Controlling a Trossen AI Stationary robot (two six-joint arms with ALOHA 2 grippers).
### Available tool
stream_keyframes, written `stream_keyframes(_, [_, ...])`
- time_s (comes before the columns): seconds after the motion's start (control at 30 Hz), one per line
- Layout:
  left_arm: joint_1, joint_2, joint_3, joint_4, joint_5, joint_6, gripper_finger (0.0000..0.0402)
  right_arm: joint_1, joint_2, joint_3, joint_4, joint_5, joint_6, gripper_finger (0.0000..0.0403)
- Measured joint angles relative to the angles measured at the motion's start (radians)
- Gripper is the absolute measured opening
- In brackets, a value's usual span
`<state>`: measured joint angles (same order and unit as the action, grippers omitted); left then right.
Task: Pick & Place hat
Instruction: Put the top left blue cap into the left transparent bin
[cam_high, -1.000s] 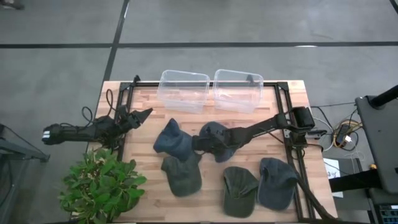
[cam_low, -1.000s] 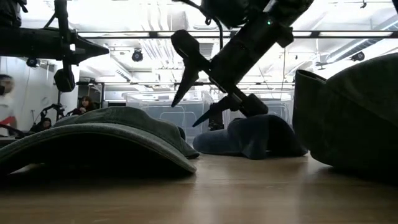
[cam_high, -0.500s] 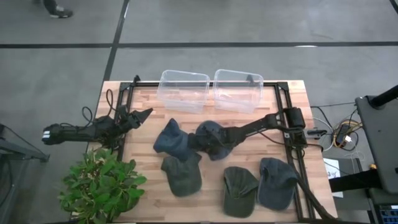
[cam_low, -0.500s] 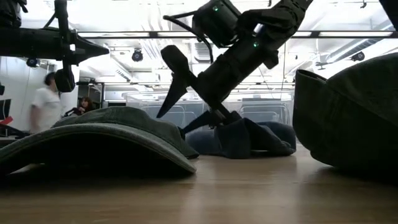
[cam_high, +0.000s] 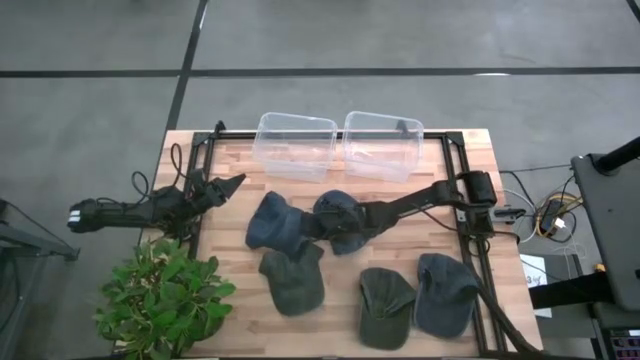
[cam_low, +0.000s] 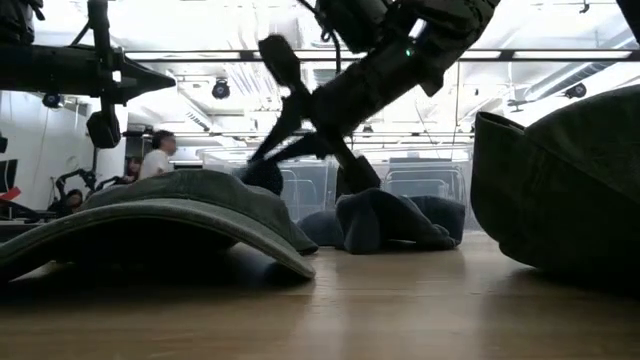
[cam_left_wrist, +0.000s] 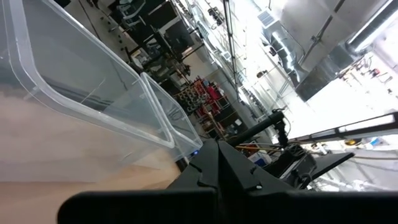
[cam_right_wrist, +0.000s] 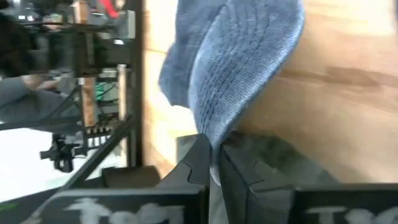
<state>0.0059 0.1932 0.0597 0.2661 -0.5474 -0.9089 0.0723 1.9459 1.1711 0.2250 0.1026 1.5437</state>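
The wooden bench (cam_high: 230, 310) carries five hats and two clear bins (cam_high: 340, 145). Mid-bench, the right gripper (cam_high: 318, 228) has its jaws pinching the blue hat (cam_high: 338, 212). The left gripper (cam_high: 232, 184) waits at the bench's left edge, jaws pressed together.

Two dark jointed arms (cam_high: 410, 207) trailing black cables.

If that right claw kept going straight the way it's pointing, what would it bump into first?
The right gripper, shut on a blue hat, points toward the table's left side. It would probably meet the other blue hat beside it first, though depth is unclear.
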Motion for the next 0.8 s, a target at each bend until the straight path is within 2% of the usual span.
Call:
stream_keyframes(0.4, [0.0, -0.002, 0.0, 0.028, 0.002, -0.015, 0.0003, 0.003, -0.14, 0.079, -0.039, 0.021, -0.263, 0.001])
stream_keyframes(0.6, [0.0, -0.016, 0.001, 0.174, 0.032, -0.091, 0.0003, 0.003, -0.192, 0.236, -0.334, 0.035, -0.407, 0.0009])
stream_keyframes(0.8, [0.0, -0.016, 0.001, 0.289, 0.085, -0.092, 0.0003, 0.003, -0.211, 0.42, -0.529, 0.134, -0.666, 0.001])
